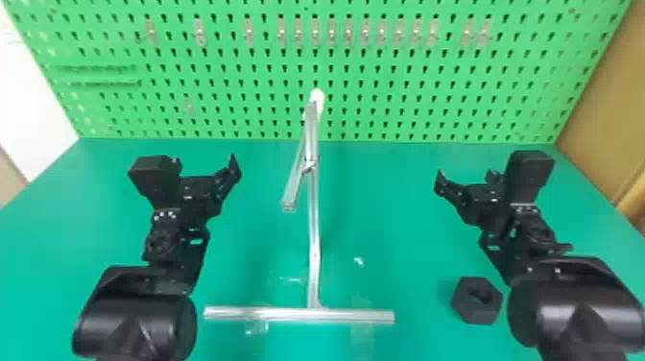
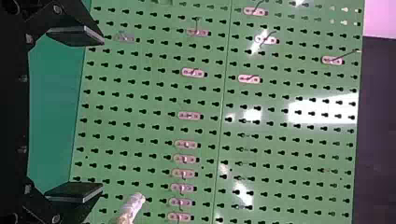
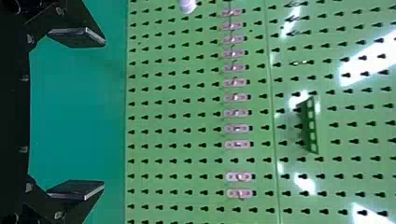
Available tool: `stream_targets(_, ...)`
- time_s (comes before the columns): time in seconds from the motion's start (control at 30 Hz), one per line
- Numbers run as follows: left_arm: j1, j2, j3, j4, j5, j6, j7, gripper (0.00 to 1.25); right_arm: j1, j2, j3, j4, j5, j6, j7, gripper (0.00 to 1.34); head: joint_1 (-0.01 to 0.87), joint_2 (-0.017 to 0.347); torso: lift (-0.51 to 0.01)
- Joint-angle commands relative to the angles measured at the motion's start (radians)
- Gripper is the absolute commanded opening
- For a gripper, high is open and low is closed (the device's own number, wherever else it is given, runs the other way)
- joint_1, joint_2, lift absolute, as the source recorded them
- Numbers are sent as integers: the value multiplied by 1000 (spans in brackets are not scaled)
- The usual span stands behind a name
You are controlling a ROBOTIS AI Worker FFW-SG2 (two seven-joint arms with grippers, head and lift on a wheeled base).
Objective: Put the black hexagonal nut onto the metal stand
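The black hexagonal nut (image 1: 476, 301) lies on the green table at the right front, its hole facing up, beside the right forearm. Upright in the middle is the metal stand (image 1: 313, 235), with a crossbar at its foot, a slanting arm and a white tip at the top. My left gripper (image 1: 206, 165) is left of the stand; in the left wrist view this gripper (image 2: 100, 114) has its fingers wide apart, nothing between them. My right gripper (image 1: 465, 177), beyond the nut and right of the stand, is open too; the right wrist view shows the gripper (image 3: 103, 114) with nothing held.
A green pegboard (image 1: 268, 96) with a row of small hooks rises along the back edge of the table (image 1: 384, 216). The stand's slanting arm juts toward the left front between the two grippers. A brown panel (image 1: 609, 120) stands at the right.
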State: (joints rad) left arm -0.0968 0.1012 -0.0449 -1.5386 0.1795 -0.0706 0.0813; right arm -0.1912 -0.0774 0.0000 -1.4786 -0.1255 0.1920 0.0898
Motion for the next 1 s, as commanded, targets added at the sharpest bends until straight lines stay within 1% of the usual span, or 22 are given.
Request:
stream_targets(0.0,0,0,0,0,0,0,0,1072,13,-12,-5,-12,12,50,1,1124,693,81,-1)
stream_targets(0.13,0,0,0,0,0,0,0,1072,27,-21,-5,-20,18,81,8,1124,693,81,-1)
stream_targets(0.27,2,0,2,0,0,0,0,1072,42,-19,-26,-26,46,122,50,1123,693,81,-1)
stream_targets(0.37,2,0,3,0,0,0,0,1072,52,-18,-40,-34,64,152,67,1123,693,81,-1)
stream_targets(0.7,2,0,5,0,0,0,0,1072,82,-24,-74,-37,102,242,94,1123,693,81,-1)
stream_targets(0.97,5,0,10,0,0,0,0,1072,113,-21,-109,-39,118,273,105,1124,693,81,-1)
